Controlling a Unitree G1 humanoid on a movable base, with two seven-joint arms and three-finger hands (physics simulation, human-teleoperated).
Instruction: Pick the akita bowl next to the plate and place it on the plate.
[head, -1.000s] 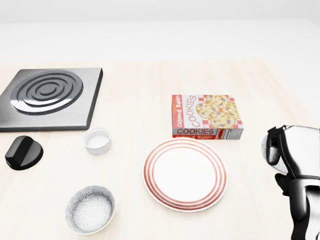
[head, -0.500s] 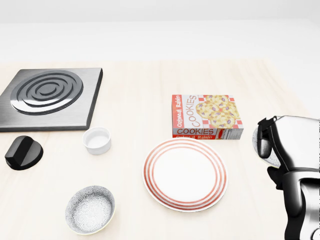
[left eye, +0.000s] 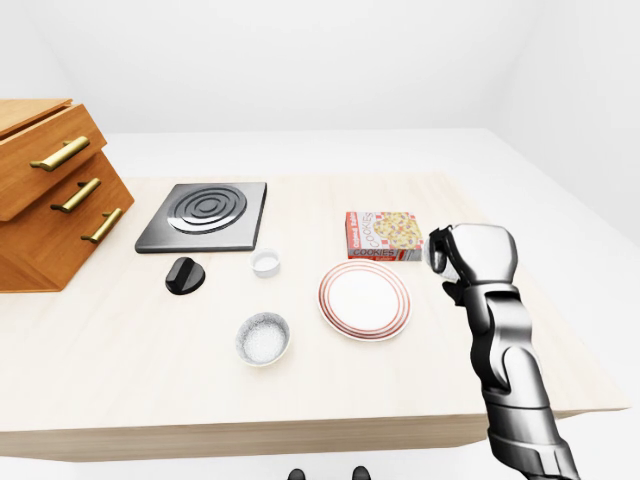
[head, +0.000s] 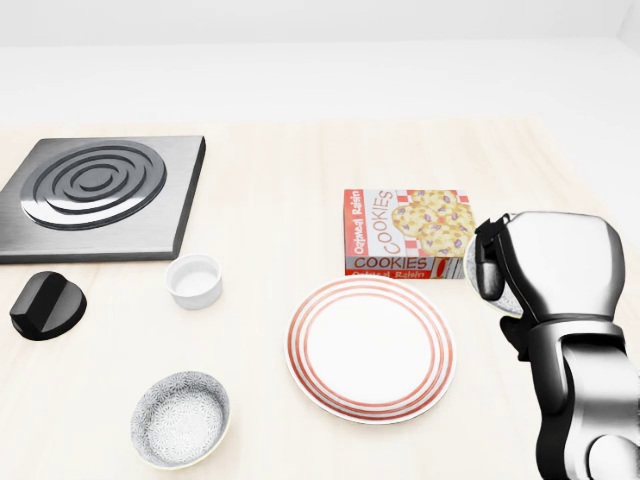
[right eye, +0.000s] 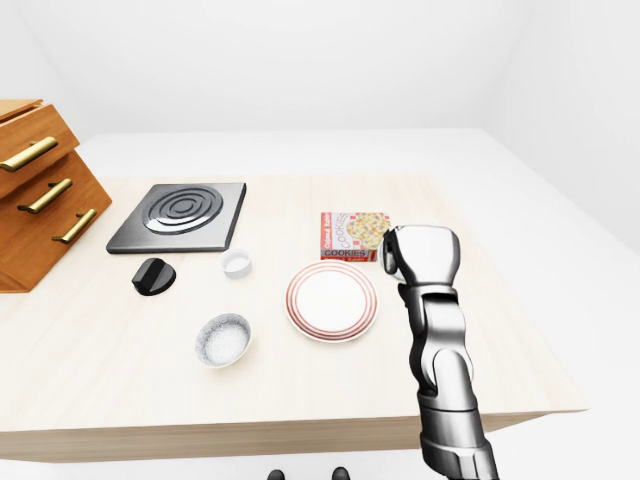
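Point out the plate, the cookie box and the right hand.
plate (head: 370, 348), head view, bare white centre.
cookie box (head: 412, 226), head view, printed top face.
right hand (head: 550, 265), head view, back of the palm.

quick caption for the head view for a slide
Right hand over the akita bowl, just right of the empty red-ringed plate.

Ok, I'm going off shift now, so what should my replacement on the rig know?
Right hand: closed on the akita bowl, mostly hiding it, held right of the plate in the head view, by the cookie box.
Left hand: not in view.
Done: bowl picked up.
Left: carry it over the plate, set it down, release.
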